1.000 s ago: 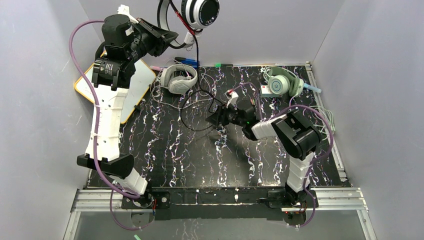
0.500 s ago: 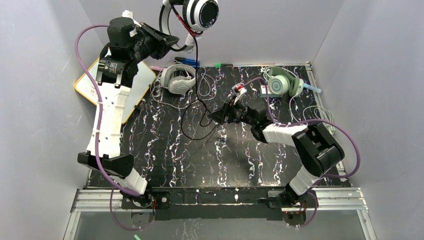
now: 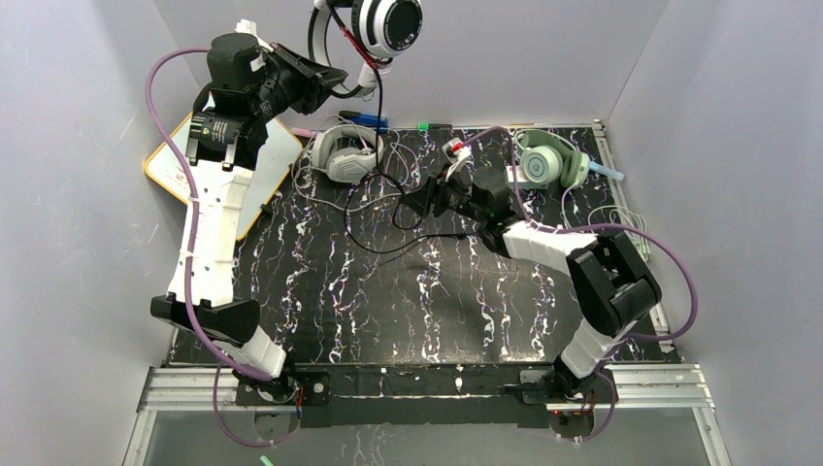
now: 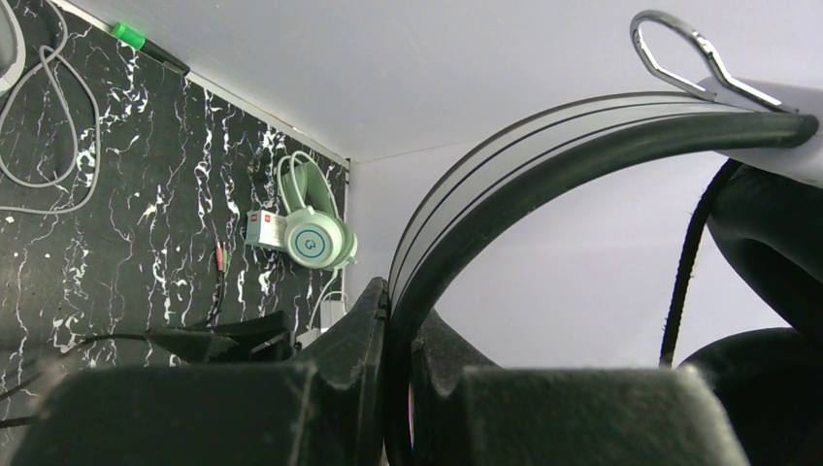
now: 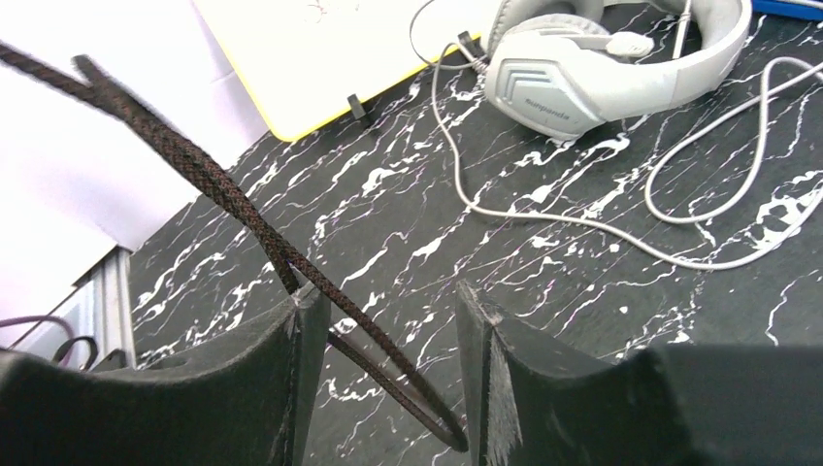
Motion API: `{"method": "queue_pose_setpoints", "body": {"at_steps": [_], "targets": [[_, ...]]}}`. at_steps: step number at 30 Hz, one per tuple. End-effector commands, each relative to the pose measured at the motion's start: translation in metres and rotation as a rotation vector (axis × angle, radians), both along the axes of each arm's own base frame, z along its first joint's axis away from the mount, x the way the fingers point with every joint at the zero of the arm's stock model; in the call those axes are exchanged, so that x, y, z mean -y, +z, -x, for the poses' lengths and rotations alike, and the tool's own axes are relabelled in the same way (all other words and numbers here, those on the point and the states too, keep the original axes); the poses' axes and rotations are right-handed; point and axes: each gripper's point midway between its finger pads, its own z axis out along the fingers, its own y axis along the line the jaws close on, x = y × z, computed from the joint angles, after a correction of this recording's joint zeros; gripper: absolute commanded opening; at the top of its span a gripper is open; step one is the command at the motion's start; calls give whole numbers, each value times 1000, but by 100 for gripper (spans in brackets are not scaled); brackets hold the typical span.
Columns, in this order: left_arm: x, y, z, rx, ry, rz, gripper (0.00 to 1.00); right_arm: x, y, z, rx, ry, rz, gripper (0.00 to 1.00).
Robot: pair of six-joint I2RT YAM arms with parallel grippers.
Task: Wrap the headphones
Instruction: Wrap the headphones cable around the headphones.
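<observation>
My left gripper [image 3: 330, 83] is raised near the back wall, shut on the headband [image 4: 543, 136] of the black-and-white headphones [image 3: 388, 24]. Their black braided cable [image 3: 380, 107] hangs down to the mat and loops there. My right gripper [image 3: 412, 206] hovers over the mat's far middle with its jaws apart. A loop of that cable [image 5: 223, 189] runs between its fingers [image 5: 301, 340], leaning on the left one and not pinched. The grey headphones [image 3: 346, 153] lie at the back left with their pale cable [image 5: 543, 218]. The mint-green headphones [image 3: 548, 163] lie at the back right.
A yellow-edged whiteboard [image 3: 277, 155] lies off the mat's back-left corner. A green marker [image 3: 424, 126] and a blue object [image 3: 364, 119] lie along the back edge. A small red-and-white box [image 3: 514, 175] sits beside the mint headset. Pale cable [image 3: 626, 228] lies at the right edge.
My right gripper has risen, lifting the black cable loop with it. The left arm shifted slightly and stays shut on the headband.
</observation>
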Motion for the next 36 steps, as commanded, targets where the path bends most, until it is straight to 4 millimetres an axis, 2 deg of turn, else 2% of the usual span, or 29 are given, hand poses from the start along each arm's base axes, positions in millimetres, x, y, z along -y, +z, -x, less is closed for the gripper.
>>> {"method": "queue_pose_setpoints", "body": {"at_steps": [1, 6, 10, 13, 15, 18, 19, 23, 25, 31, 34, 36], "targets": [[-1, 61, 27, 162, -30, 81, 0, -6, 1, -27, 51, -51, 29, 57], [0, 67, 31, 175, -37, 91, 0, -19, -6, -41, 54, -31, 35, 54], [1, 69, 31, 178, -43, 99, 0, -25, -20, -42, 24, -9, 24, 54], [2, 69, 31, 175, -50, 106, 0, -29, -22, -41, 11, 10, 2, 53], [2, 69, 31, 176, -52, 107, 0, -32, -21, -39, 5, 24, -8, 47], [3, 68, 33, 174, -57, 104, 0, -29, -22, -39, -12, 16, -12, 24], [3, 66, 33, 169, -60, 101, 0, -24, -24, -41, -30, 1, -14, 17], [8, 56, 43, 181, -111, 67, 0, 6, -27, -48, -117, -38, -73, 2], [18, 45, 54, 199, -185, 48, 0, 26, -25, -54, -153, -44, -104, 1], [41, -30, 91, 146, -330, -72, 0, 90, -21, -87, -215, -159, -78, 1], [48, -67, 111, 142, -401, -190, 0, 122, -2, -106, -202, -231, -41, 1], [44, -93, 120, 139, -421, -323, 0, 139, 13, -114, -191, -273, -22, 1]]}}
